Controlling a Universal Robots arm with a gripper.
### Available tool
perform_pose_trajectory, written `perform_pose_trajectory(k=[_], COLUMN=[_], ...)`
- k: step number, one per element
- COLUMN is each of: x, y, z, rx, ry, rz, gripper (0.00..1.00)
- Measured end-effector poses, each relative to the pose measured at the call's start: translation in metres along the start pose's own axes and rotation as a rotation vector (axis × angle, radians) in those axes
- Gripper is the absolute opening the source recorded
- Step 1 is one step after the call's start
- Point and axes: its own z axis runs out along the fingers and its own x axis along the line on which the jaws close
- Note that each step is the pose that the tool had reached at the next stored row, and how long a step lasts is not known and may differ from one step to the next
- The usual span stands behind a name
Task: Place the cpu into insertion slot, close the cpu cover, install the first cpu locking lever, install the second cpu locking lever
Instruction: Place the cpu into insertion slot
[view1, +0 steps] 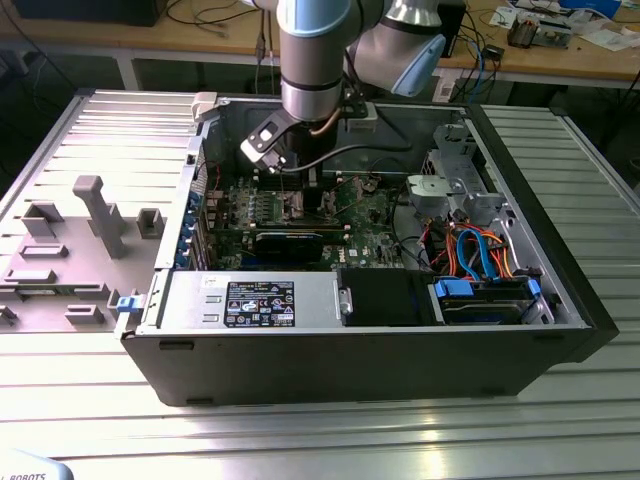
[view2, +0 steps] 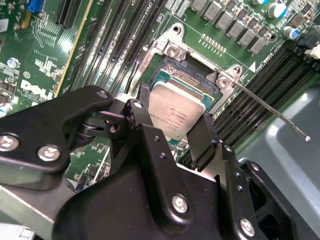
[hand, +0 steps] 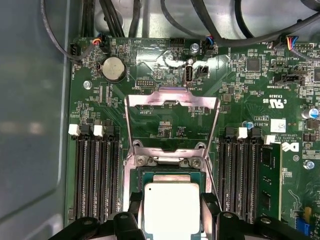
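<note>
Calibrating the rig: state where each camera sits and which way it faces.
Exterior view: off the arm, looking down into the case; arm shows.
First wrist view: on the wrist, facing the board and open cover; jaws show.
Second wrist view: on the wrist, facing the slot over the jaws.
Both wrist views share the cpu between the jaws.

Exterior view: off arm (view1: 315, 60), high, tilted down onto open case (view1: 400, 345) on bench (view1: 300, 430); whole case framed, mid-range. First wrist view: near, square-on down at board (hand: 240, 85), past tool (hand: 171, 205). Second wrist view: nearer, oblique, from behind tool. Shared by both wrist views: cpu (hand: 171, 217), slot (hand: 170, 175), memory slots (hand: 95, 175).
</note>
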Motion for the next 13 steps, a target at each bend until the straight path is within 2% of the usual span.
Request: perform_pose_trajectory(k=[13], x=[-0.0001], y=[-0.0014], z=[0.0091], rx=[-0.0001], ry=[-0.0002], rz=[0.006], gripper=[0.54])
